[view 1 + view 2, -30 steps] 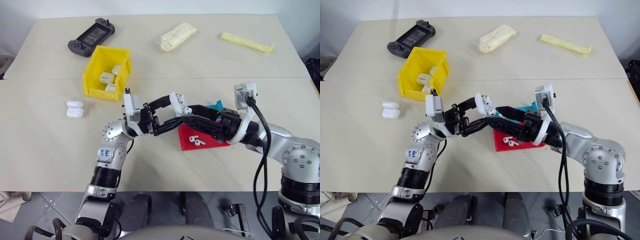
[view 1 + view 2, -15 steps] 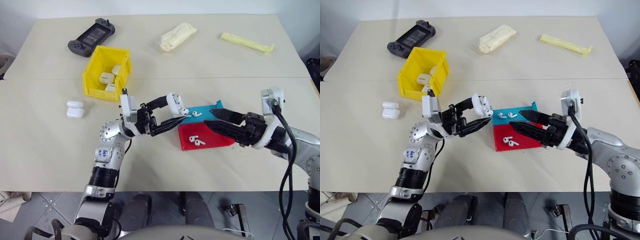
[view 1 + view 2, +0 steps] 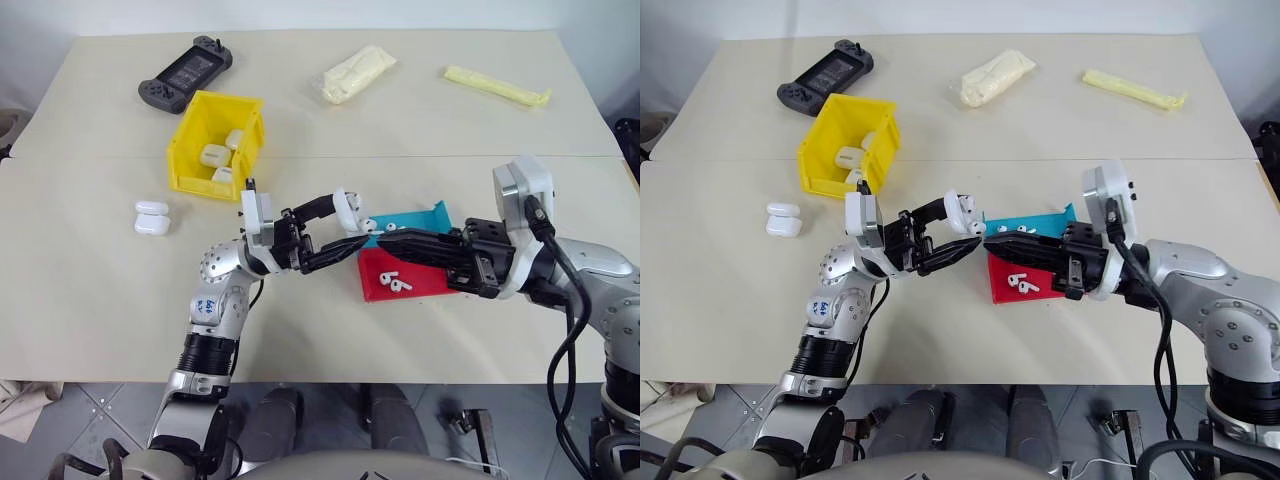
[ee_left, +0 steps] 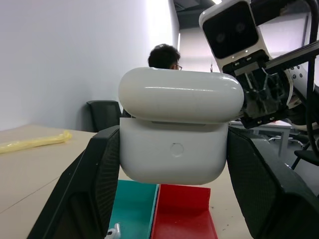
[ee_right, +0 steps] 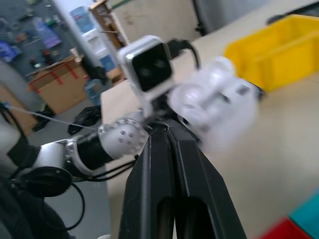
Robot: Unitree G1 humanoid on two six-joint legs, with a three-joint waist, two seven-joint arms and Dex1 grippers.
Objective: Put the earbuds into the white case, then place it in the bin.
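Note:
My left gripper (image 3: 350, 223) is shut on a white case (image 3: 352, 208), held up over the middle of the table. In the left wrist view the case (image 4: 174, 134) sits between both black fingers (image 4: 99, 169) with its lid up. My right gripper (image 3: 381, 238) is shut, level, with its tips just right of the case; nothing shows between its fingers (image 5: 167, 164). Earbuds lie in the red tray (image 3: 393, 283) and in the blue tray (image 3: 1023, 229). The yellow bin (image 3: 186, 142) stands at the back left with several white cases inside.
The red tray (image 3: 428, 284) and blue tray (image 3: 415, 217) lie under my right gripper. One open white case sits left of the bin. A black game console (image 3: 185, 75), a cream bag (image 3: 355, 73) and a yellow strip (image 3: 495, 85) lie at the back. A person (image 4: 164, 55) sits beyond.
My right gripper drew back to the right with open fingers, then shut and came back left up to the case. The left gripper and the case stayed put.

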